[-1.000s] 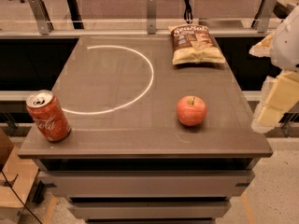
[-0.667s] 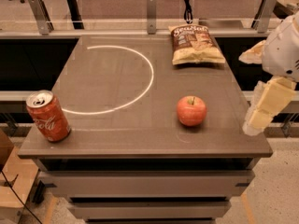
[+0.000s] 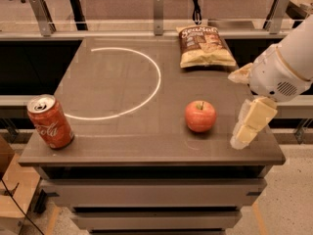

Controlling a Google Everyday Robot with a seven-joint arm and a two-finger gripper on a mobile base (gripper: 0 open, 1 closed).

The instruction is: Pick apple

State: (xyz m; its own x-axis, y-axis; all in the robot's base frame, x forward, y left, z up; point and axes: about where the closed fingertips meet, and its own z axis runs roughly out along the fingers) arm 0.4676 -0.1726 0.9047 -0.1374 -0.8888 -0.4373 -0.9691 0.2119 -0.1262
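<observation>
On grey table (image 3: pixel 112 82), right of centre toward the front edge: apple (image 3: pixel 200 116), stem up, untouched. Just beside it at the right edge: gripper (image 3: pixel 238 109), spread open, holding nothing. Risks clipping the round fruit off-centre and rolling it toward Coca-Cola can (image 3: pixel 50 122) or off the front. Against a second ago: sits closer to the apple, lower over the tabletop; leaves can and chip bag (image 3: pixel 205 45) unmoved.

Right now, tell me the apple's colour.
The apple is red-orange with a yellowish patch, seen in the camera view; the gripper hangs just right of it.
</observation>
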